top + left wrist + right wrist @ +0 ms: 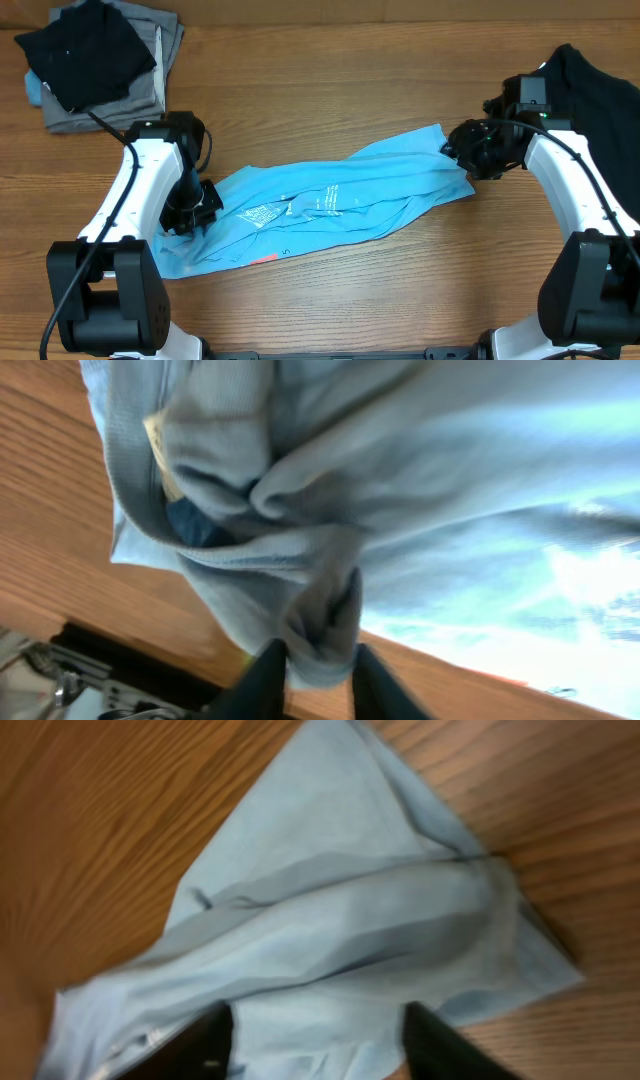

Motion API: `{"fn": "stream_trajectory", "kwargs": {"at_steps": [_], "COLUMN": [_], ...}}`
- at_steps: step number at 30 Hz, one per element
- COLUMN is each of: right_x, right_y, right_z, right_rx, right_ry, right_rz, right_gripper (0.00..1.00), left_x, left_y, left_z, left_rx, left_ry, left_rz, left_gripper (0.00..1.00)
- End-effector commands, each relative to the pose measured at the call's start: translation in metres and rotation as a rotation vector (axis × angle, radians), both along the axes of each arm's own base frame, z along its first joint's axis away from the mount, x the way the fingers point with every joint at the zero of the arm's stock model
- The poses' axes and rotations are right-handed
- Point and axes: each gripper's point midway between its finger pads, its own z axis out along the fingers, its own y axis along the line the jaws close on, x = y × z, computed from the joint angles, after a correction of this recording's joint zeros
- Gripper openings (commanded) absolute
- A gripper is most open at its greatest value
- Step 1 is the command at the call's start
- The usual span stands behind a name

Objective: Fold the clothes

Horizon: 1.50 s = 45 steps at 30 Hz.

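- Light blue cotton is taking up the middle of the table point(330, 310). The T-shirt point(340, 205) is lying as a long, rumpled band, running from near the near-left corner up towards the far-right side.
- Its orange-red mark point(262, 259) is showing closest to the near edge, with the white lettering point(262, 213) just beyond it. The chest side is therefore facing up.
- The left gripper point(192, 210) is sitting on the near-left end of the band, probably because that end is the handle for drawing the cloth out straight.
- In the left wrist view, its fingers point(262, 678) are standing slightly apart with a bunched fold of blue cloth filling the gap. I cannot tell whether they are pinching the fold or only loosely flanking it.
- The shirt is looking stretched lengthwise rather than spread flat, with deep creases running along it. I judge that no tidy fold is lying in it yet, and that smoothing is what the next move is calling for.
- The right gripper point(468, 150) is sitting at the far-right end of the band, opposite its partner, so the two are bracketing the garment.
- Its fingers point(210, 1042) are standing well apart, with cloth lying slack between them and nothing clamped.
- At the far-left corner, grey folded garments point(60, 120) are sitting stacked under a black garment point(85, 50), well apart from the shirt and seemingly parked out of the working area.
- At the far-right edge, a dark cloth point(600, 80) is lying behind the right arm.
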Motion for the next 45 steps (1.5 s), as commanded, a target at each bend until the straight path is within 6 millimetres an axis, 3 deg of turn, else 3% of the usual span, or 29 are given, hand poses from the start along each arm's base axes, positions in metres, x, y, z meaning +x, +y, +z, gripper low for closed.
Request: {"fn": "stream_trajectory", "kwargs": {"at_steps": [1,3,8,15,23,30,35,36,38,39,42,45], "right_x": [0.004,0.007,0.01,0.009,0.006,0.006,0.007,0.007,0.007,0.007,0.007,0.006], "right_y": [0.016,0.019,0.019,0.019,0.019,0.018,0.018,0.016,0.015,0.014,0.014,0.014], "right_z": [0.003,0.004,0.004,0.004,0.003,0.003,0.003,0.002,0.001,0.0,-0.001,-0.006], "right_rx": [0.02,0.019,0.007,0.002,0.002,0.002,-0.002,-0.01,-0.021,-0.024,-0.024,-0.023], "right_ry": [-0.036,-0.052,-0.065,-0.06,-0.048,-0.049,-0.048,-0.047,-0.046,-0.043,-0.041,-0.027], "right_rz": [0.066,0.075,0.078,0.075,0.075,0.076,0.074,0.072,0.069,0.067,0.067,0.067], "right_gripper": [0.69,0.75,0.78,0.78,0.78,0.78,0.78,0.78,0.75,0.71,0.6,0.5], "left_x": [0.02,0.026,0.037,0.065,0.055,0.053,0.053,0.054,0.054,0.054,0.055,0.062], "left_y": [-0.002,-0.004,-0.004,-0.004,-0.004,-0.01,-0.01,-0.01,-0.01,-0.01,-0.009,-0.009], "left_z": [0.012,0.015,0.018,0.012,-0.021,-0.05,-0.054,-0.054,-0.054,-0.054,-0.048,-0.031], "left_rx": [-0.018,-0.034,-0.033,-0.037,-0.041,-0.082,-0.082,-0.082,-0.083,-0.082,-0.077,-0.075], "left_ry": [-0.081,-0.101,-0.145,-0.252,-0.156,-0.076,-0.07,-0.073,-0.072,-0.073,-0.084,-0.126], "left_rz": [0.007,-0.007,-0.009,-0.045,-0.055,-0.071,-0.075,-0.076,-0.083,-0.084,-0.09,-0.102], "left_gripper": [0.82,0.87,0.94,0.82,0.88,0.87,0.63,0.52,0.15,0.04,0.04,0.04]}}
